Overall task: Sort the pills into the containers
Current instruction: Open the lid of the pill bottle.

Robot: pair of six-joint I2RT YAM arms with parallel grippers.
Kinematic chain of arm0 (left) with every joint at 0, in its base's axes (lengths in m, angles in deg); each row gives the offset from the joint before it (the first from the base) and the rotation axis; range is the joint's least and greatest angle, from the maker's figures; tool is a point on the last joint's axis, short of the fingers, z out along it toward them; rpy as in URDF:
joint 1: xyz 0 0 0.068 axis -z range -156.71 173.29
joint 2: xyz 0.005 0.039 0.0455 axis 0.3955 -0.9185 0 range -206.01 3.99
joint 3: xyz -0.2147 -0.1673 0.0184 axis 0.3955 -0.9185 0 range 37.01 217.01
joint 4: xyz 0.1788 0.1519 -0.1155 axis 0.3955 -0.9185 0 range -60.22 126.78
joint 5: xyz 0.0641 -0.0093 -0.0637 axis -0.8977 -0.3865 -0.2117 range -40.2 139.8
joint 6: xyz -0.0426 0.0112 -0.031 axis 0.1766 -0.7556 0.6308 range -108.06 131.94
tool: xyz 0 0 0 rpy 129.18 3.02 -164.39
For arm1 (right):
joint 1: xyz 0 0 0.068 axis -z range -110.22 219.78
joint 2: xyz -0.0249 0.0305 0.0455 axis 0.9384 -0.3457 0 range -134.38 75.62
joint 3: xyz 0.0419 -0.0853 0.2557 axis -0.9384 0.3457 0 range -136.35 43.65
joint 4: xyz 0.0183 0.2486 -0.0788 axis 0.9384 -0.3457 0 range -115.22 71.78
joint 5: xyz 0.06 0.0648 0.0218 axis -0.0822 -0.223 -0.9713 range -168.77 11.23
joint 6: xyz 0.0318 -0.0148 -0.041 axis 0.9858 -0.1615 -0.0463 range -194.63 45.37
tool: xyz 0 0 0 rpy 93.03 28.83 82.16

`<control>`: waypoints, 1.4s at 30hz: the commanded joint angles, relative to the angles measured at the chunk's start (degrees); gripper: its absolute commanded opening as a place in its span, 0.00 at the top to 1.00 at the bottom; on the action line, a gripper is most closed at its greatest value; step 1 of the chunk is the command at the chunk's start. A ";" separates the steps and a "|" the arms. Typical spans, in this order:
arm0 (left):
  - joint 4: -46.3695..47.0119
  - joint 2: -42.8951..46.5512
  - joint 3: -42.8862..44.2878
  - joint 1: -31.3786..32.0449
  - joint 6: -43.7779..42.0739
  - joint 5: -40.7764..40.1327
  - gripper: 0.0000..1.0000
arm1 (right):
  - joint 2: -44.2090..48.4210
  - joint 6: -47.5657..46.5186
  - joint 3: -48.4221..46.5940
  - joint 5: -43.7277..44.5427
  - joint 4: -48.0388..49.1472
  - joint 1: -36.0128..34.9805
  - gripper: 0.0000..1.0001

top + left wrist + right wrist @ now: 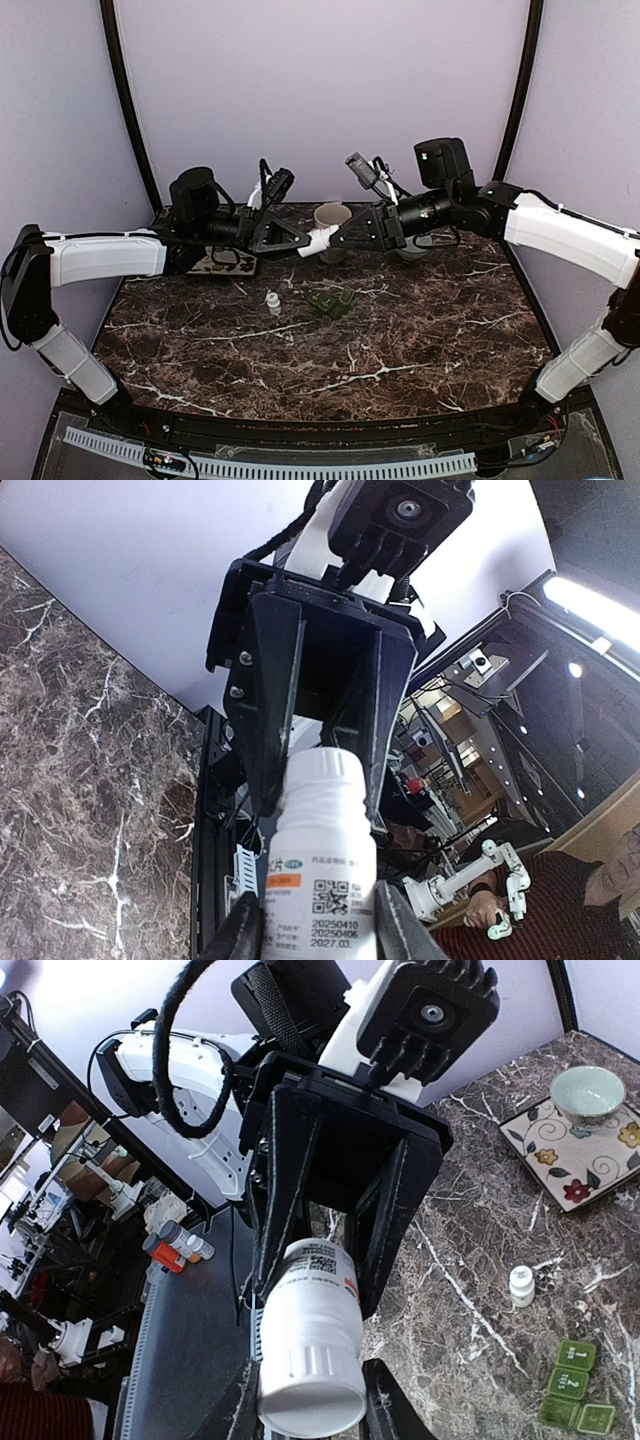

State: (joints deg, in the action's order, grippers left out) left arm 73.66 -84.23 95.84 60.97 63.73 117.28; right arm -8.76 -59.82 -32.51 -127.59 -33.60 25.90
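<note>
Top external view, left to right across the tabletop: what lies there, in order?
Floral tray → small white bottle → green pill organizer. The held pill bottle and cup sit over the organizer's span, so omitted.

Robotics lab: enclosed test cell inside a larger workroom.

The left arm (105,255) and right arm (565,235) are bolted at the near edge of a marble-patterned table (400,340). It is screened by plain lavender panels (320,90) on black poles (125,100), with a slotted cable duct (300,468) along the front. Wrist views show cluttered benches (50,1190), a small white robot arm (488,852), a strip light (590,600) and a person (570,910) in maroon.
</note>
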 commanded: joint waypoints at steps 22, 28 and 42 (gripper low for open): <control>0.75 1.43 -1.61 -0.14 -5.79 -0.09 0.88 | 3.11 -2.28 3.46 6.01 2.73 1.41 0.86; 2.34 1.35 -2.87 -0.36 -5.72 -0.93 0.88 | 3.56 -1.74 3.84 6.27 3.44 1.98 0.86; 5.19 2.88 -10.36 -0.33 -9.13 -9.12 0.88 | 6.42 0.27 7.58 10.04 5.72 4.01 0.86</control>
State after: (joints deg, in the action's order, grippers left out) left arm 74.69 -83.99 88.19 60.68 56.24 111.36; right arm -4.54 -60.59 -26.55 -119.65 -30.98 29.05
